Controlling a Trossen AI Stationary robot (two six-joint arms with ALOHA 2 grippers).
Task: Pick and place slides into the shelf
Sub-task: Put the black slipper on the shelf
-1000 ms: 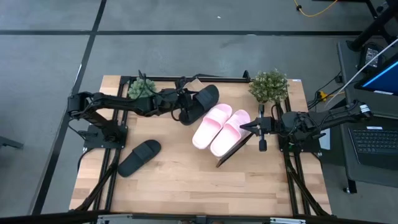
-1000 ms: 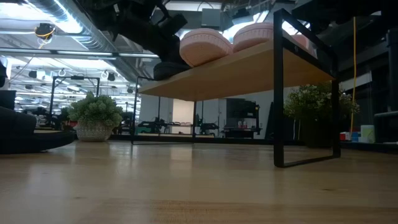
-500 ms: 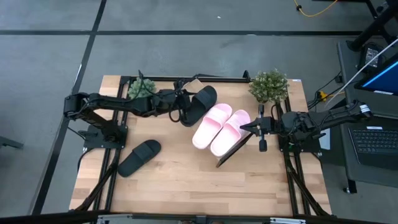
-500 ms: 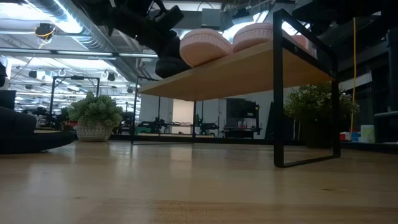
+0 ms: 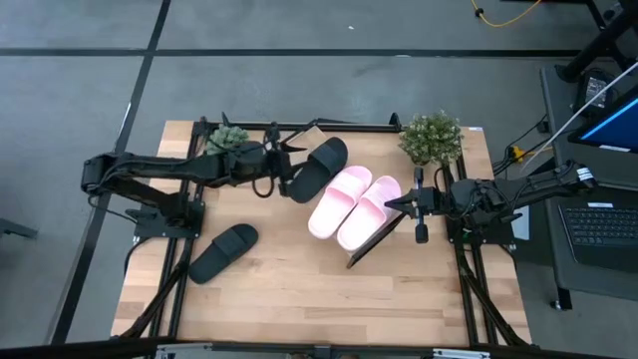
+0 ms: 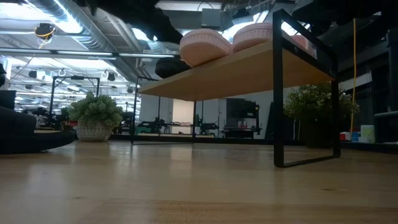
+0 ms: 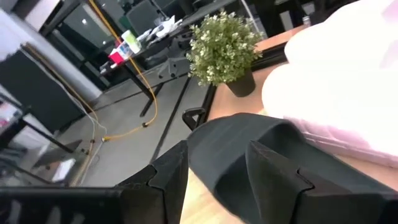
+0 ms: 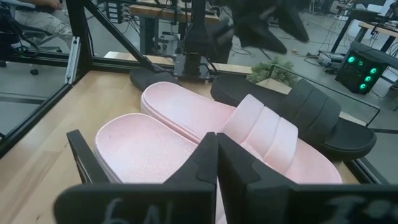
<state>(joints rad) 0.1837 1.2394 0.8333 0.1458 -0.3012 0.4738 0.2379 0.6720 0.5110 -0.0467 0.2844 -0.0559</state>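
Left gripper [image 5: 276, 170] has its fingers spread and nothing between them. It hangs just off the heel end of the black slide [image 5: 317, 166], not touching it, so that slide looks released rather than carried. The slide lies on the shelf [image 5: 371, 242] at its far end, strap up, close against the pink pair [image 5: 354, 206]. In the left wrist view the fingers [image 7: 166, 177] frame the black slide's [image 7: 249, 149] edge, with the pink one [image 7: 336, 74] right behind.

Right gripper [image 5: 406, 204] is closed on nothing, parked at the shelf's right edge beside the pink pair. Looks idle, out of the left arm's way.

Three slides sit side by side, packed tight, probably to leave room for the fourth.

Second black slide [image 5: 223, 250] is on the table, well apart from the shelf, on the left arm's side. My read: that's next.
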